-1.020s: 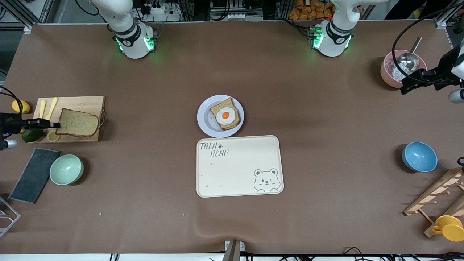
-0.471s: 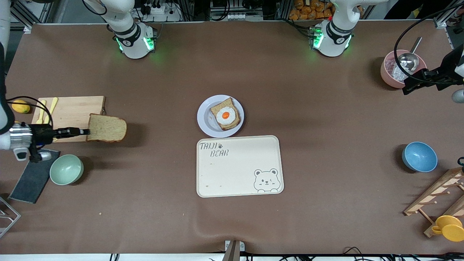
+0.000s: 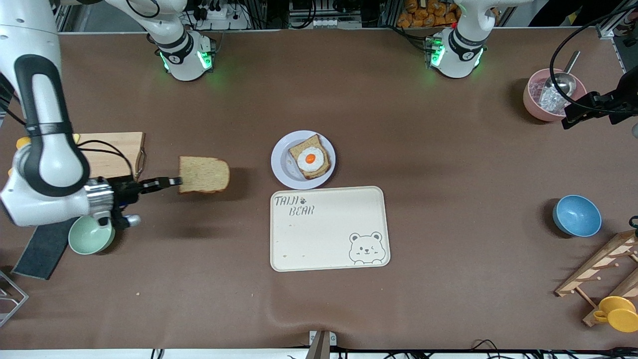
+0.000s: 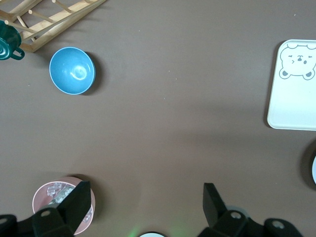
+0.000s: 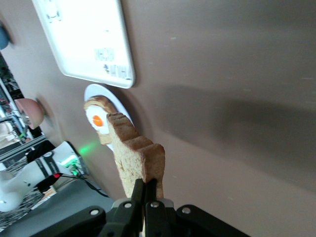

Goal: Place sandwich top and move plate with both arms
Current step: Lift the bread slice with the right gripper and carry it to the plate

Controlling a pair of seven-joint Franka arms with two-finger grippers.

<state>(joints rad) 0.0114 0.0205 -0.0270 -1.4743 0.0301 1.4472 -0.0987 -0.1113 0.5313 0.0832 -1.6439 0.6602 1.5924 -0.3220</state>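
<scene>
While the right gripper (image 3: 175,181) pinched the sandwich top (image 3: 204,174) by its crust edge, slice flat over bare table, the plate (image 3: 280,164) lay straight ahead along the fingers' line; left gripper (image 3: 578,110), spread, waited over the pink bowl (image 3: 533,104).

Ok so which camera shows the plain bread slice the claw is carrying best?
The front view: the whole sandwich top shows flat, pinched at one edge by the right claw, over bare table short of the plate. The right wrist view shows it edge-on from its own claw. The left wrist view misses it.
</scene>
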